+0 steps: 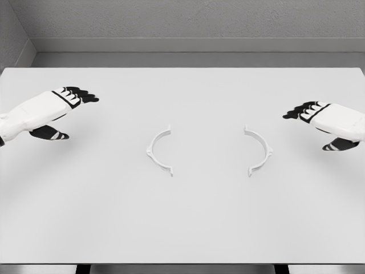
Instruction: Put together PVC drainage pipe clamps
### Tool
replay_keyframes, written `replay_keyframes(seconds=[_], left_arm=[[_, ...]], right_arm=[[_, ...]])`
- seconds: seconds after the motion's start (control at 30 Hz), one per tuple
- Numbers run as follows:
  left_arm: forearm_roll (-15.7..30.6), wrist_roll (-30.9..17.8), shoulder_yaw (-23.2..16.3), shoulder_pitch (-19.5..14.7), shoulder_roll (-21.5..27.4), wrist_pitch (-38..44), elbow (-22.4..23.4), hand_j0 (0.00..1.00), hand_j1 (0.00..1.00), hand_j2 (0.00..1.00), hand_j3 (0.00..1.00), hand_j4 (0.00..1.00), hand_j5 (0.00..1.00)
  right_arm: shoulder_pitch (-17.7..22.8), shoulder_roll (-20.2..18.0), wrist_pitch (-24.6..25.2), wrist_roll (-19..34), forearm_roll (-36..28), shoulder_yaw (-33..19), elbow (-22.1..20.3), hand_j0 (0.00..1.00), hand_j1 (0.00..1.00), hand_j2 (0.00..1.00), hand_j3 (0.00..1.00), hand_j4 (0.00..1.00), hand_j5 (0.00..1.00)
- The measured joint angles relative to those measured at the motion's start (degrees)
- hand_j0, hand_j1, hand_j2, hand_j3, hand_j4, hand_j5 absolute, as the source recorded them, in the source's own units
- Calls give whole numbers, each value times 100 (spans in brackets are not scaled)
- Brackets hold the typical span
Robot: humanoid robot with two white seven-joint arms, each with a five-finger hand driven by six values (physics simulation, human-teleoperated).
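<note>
1. The near edge of the white counter [182, 234] shows, and under it there is a dark strip. What is down there is too dark and thin to make out.
2. Two white clamp halves lie flat on the middle of the counter. They are white on white, so small parts on them are hard to see.
3. The left clamp half [159, 150] is a curved piece that bulges to the left. The right clamp half [259, 151] bulges to the right. Their open sides face each other, and they lie apart with bare counter between them.
4. The left robot hand [65, 105] floats over the left side of the counter. Its arm is cut off by the edge of the picture. Its dark fingers are stretched out and its thumb hangs below. It holds nothing.
5. The right robot hand [316, 117] floats over the right side, and its arm is cut off too. Its fingers are loose and open. It holds nothing.
6. Both robot hands are well apart from the clamp halves.
7. Far back, a grey wall [194, 20] stands behind the counter.
</note>
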Motion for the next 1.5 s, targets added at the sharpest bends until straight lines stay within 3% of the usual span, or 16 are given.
replay_keyframes(seconds=[0.17,0.47,0.73,0.87,1.1,1.5], left_arm=[[-106,-7,-4,0,-93,0,-21,100,100,100,100,100,100],[-748,-17,-24,-53,-1238,49,-116,100,100,100,100,100,100],[-1442,-77,-146,-79,-1858,1142,-155,100,100,100,100,100,100],[-1682,-174,-242,-88,-2038,1563,-143,100,100,100,100,100,100],[-1718,-198,-442,-70,-2264,1667,-304,100,100,100,100,100,100],[-1725,-202,-676,-9,-2290,1682,-608,100,100,100,100,100,100]], right_arm=[[-17,71,-5,9,1,94,-45,100,100,100,100,100,100],[-88,580,35,-23,31,217,91,100,100,100,100,100,100],[-387,1192,34,-33,61,183,442,100,100,100,100,100,100],[-387,1406,33,-27,82,196,693,100,100,100,100,100,100],[-387,1613,35,-16,93,228,982,100,100,100,100,100,100],[-387,1756,35,-12,93,248,1019,100,100,100,100,100,100]])
